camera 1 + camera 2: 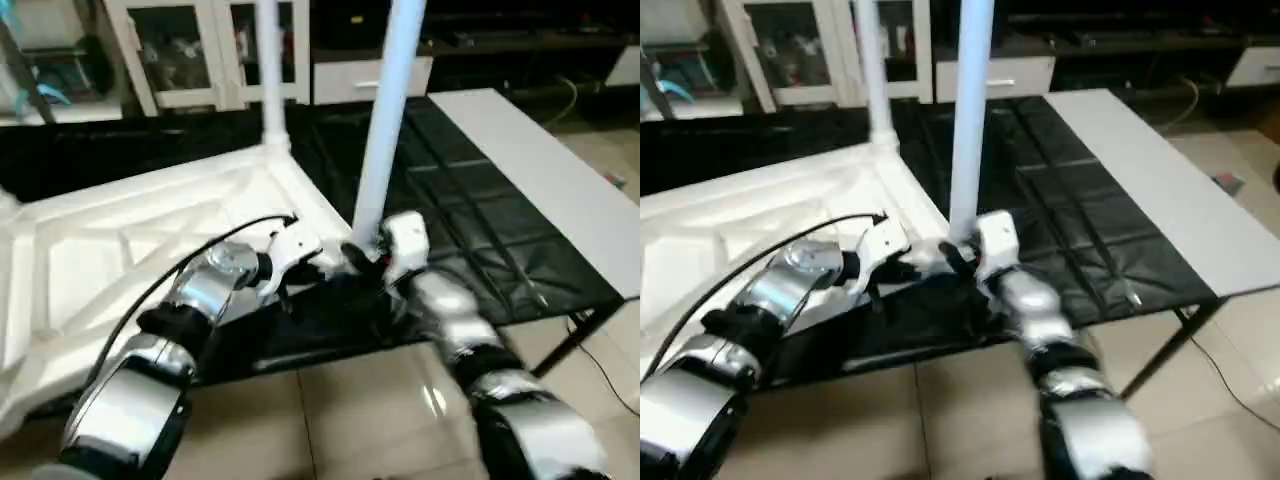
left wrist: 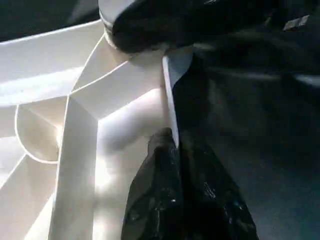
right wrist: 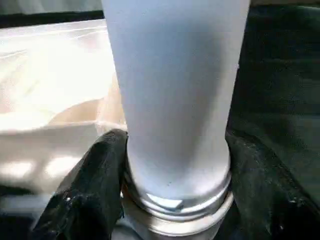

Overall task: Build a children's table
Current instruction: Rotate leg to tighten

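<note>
A: On the black-draped work table (image 1: 470, 230), the table top (image 1: 130, 260) lies ribbed side up. One leg (image 1: 270, 70) stands in the far corner socket.

B: And the second leg (image 1: 390, 120)?

A: Upright at the near right corner, long axis vertical, base in its socket. Right gripper (image 1: 368, 258) clamped around its base, a finger (image 3: 80, 200) on either side of the tube.

B: Left gripper (image 2: 172, 200)?

A: Fingers together, pinching the top's rim just left of that corner, probably steadying it.

B: So the coming move?

A: Likely screwing the leg in, letting go and gripping again. The right arm has the leg; its base is already in the socket.
</note>
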Controlling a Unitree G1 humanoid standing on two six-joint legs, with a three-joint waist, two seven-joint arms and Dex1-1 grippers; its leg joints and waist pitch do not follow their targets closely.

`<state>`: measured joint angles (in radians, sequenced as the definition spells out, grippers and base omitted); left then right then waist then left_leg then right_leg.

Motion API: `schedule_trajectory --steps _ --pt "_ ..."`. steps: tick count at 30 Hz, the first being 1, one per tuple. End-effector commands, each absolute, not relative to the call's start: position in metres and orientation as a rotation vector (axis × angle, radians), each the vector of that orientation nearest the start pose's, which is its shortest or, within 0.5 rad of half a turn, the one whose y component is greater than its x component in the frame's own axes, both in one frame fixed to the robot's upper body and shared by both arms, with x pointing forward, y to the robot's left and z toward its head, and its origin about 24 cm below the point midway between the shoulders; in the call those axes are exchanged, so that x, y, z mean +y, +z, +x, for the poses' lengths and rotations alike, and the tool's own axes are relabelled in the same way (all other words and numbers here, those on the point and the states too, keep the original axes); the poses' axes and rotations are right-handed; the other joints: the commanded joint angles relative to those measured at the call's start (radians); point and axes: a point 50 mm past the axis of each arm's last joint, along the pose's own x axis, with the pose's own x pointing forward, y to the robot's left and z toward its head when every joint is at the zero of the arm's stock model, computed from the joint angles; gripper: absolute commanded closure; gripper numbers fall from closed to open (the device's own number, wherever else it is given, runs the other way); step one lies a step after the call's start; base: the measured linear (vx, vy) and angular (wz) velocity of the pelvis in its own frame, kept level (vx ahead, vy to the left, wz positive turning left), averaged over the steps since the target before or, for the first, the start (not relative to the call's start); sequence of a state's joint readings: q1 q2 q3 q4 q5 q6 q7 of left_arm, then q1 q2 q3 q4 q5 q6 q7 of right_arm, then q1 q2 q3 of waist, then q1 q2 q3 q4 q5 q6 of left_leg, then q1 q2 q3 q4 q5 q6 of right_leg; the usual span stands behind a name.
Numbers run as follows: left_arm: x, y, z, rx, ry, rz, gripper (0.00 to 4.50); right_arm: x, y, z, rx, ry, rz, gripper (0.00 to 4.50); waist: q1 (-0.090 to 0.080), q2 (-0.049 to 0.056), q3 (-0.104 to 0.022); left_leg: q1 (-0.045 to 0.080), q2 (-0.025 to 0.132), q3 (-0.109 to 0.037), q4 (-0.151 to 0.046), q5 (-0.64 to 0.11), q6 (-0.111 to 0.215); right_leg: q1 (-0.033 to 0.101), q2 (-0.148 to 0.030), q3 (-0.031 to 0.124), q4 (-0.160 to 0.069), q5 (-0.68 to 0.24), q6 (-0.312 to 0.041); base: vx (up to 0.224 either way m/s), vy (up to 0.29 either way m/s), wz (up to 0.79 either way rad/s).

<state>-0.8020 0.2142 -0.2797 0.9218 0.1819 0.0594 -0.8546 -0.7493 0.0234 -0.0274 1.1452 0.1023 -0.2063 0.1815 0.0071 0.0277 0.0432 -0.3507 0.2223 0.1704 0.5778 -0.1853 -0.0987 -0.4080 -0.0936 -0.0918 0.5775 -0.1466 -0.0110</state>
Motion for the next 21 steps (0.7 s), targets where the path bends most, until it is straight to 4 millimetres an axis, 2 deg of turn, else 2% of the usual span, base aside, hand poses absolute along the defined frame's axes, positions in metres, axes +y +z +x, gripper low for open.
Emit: schedule_trajectory --steps 1,2,3,5,6,7,8,9,10,12,15,16,17,18,19,20,21 --pt "0.093 0.036 0.342 0.496 -1.169 0.550 4.50 -0.131 0.017 0.361 0.290 -0.019 0.122 1.84 0.003 0.016 -0.058 0.005 -0.004 0.001 -0.076 -0.387 -0.004 0.038 -0.041 0.032 -0.079 -0.394 -0.200 0.000 0.000 0.00" --pt "0.092 0.036 0.344 0.485 -1.150 0.549 4.50 -0.122 0.017 0.361 0.304 -0.119 0.166 1.84 0.002 0.010 -0.059 0.005 -0.004 0.002 -0.075 -0.387 0.003 0.039 -0.040 0.032 -0.079 -0.380 -0.204 0.000 0.000 0.00" --pt "0.092 0.036 0.344 0.486 -1.150 0.545 4.50 -0.116 0.016 0.360 0.310 -0.132 0.183 1.84 -0.001 0.011 -0.059 0.002 -0.003 0.001 -0.078 -0.376 0.001 0.039 -0.043 0.035 -0.076 -0.372 -0.207 0.000 0.000 0.00" --pt "0.092 0.036 0.344 0.486 -1.149 0.545 4.50 -0.108 0.019 0.360 0.293 -0.115 0.179 1.84 0.000 0.016 -0.060 0.004 -0.002 0.001 -0.078 -0.379 -0.001 0.039 -0.041 0.034 -0.074 -0.352 -0.207 0.000 0.000 0.00" --pt "0.094 0.035 0.344 0.488 -1.144 0.543 4.50 -0.095 0.026 0.362 0.248 -0.042 0.152 1.84 -0.001 0.016 -0.061 0.000 -0.002 0.003 -0.078 -0.371 0.005 0.043 -0.040 0.035 -0.069 -0.308 -0.219 0.000 0.000 0.00" --pt "0.096 0.034 0.344 0.487 -1.139 0.544 4.50 -0.091 0.029 0.363 0.228 -0.022 0.135 1.84 0.000 -0.007 -0.061 -0.003 -0.002 0.005 -0.078 -0.361 0.013 0.045 -0.040 0.035 -0.071 -0.307 -0.218 0.000 0.000 0.00" --pt "0.096 0.034 0.344 0.487 -1.139 0.544 4.50 -0.091 0.029 0.363 0.228 -0.022 0.135 1.84 0.005 0.005 -0.063 -0.001 -0.001 0.002 -0.077 -0.348 0.014 0.046 -0.043 0.036 -0.064 -0.302 -0.222 0.000 0.000 0.00" --pt "0.099 0.034 0.344 0.490 -1.135 0.541 4.50 -0.090 0.032 0.365 0.219 -0.021 0.128 1.84 0.004 0.001 -0.061 -0.003 -0.001 0.006 -0.077 -0.336 0.023 0.046 -0.042 0.037 -0.066 -0.287 -0.226 0.000 0.000 0.00" --pt "0.099 0.034 0.344 0.490 -1.135 0.541 4.50 -0.090 0.032 0.365 0.218 -0.021 0.128 1.84 0.005 0.003 -0.062 -0.003 -0.001 0.005 -0.077 -0.330 0.024 0.047 -0.043 0.037 -0.063 -0.283 -0.227 0.000 0.000 0.00" --pt "0.102 0.032 0.344 0.493 -1.130 0.542 4.50 -0.088 0.034 0.366 0.208 -0.004 0.149 1.28 0.006 0.004 -0.062 -0.003 -0.001 0.007 -0.077 -0.317 0.028 0.047 -0.043 0.038 -0.062 -0.269 -0.232 0.000 0.000 0.00" --pt "0.105 0.031 0.343 0.497 -1.128 0.543 4.50 -0.087 0.041 0.368 0.160 0.031 0.161 1.05 0.008 0.006 -0.063 -0.002 -0.001 0.008 -0.076 -0.303 0.031 0.050 -0.044 0.040 -0.061 -0.247 -0.239 0.000 0.000 0.00" --pt "0.106 0.030 0.342 0.498 -1.129 0.543 4.50 -0.089 0.044 0.369 0.139 0.036 0.150 0.92 0.013 0.009 -0.063 0.002 0.000 0.011 -0.075 -0.298 0.034 0.046 -0.043 0.041 -0.061 -0.233 -0.244 0.000 0.000 0.00" --pt "0.106 0.030 0.342 0.498 -1.129 0.543 4.50 -0.089 0.044 0.369 0.139 0.036 0.150 0.79 0.014 0.008 -0.063 0.003 0.001 0.011 -0.074 -0.295 0.034 0.046 -0.043 0.041 -0.059 -0.224 -0.248 0.000 0.000 0.00" --pt "0.108 0.031 0.342 0.499 -1.132 0.544 4.50 -0.095 0.049 0.372 0.119 0.055 0.153 0.71 0.026 0.009 -0.064 0.004 0.001 0.013 -0.074 -0.280 0.035 0.048 -0.042 0.041 -0.056 -0.202 -0.252 0.000 0.000 0.00" --pt "0.108 0.031 0.342 0.499 -1.134 0.545 4.50 -0.097 0.051 0.373 0.112 0.062 0.153 0.66 0.029 0.009 -0.065 0.005 0.002 0.014 -0.073 -0.273 0.036 0.048 -0.042 0.042 -0.054 -0.190 -0.254 0.000 0.000 0.00" --pt "0.109 0.031 0.342 0.501 -1.136 0.546 4.50 -0.100 0.054 0.374 0.099 0.109 0.146 0.59 0.031 0.008 -0.064 0.005 0.002 0.015 -0.073 -0.271 0.038 0.048 -0.041 0.042 -0.053 -0.181 -0.256 0.000 0.000 0.00" --pt "0.110 0.030 0.342 0.502 -1.139 0.547 4.50 -0.102 0.056 0.374 0.089 0.153 0.140 0.40 0.032 0.007 -0.064 0.000 0.001 0.013 -0.073 -0.266 0.044 0.054 -0.040 0.041 -0.050 -0.175 -0.255 0.000 0.000 0.00"
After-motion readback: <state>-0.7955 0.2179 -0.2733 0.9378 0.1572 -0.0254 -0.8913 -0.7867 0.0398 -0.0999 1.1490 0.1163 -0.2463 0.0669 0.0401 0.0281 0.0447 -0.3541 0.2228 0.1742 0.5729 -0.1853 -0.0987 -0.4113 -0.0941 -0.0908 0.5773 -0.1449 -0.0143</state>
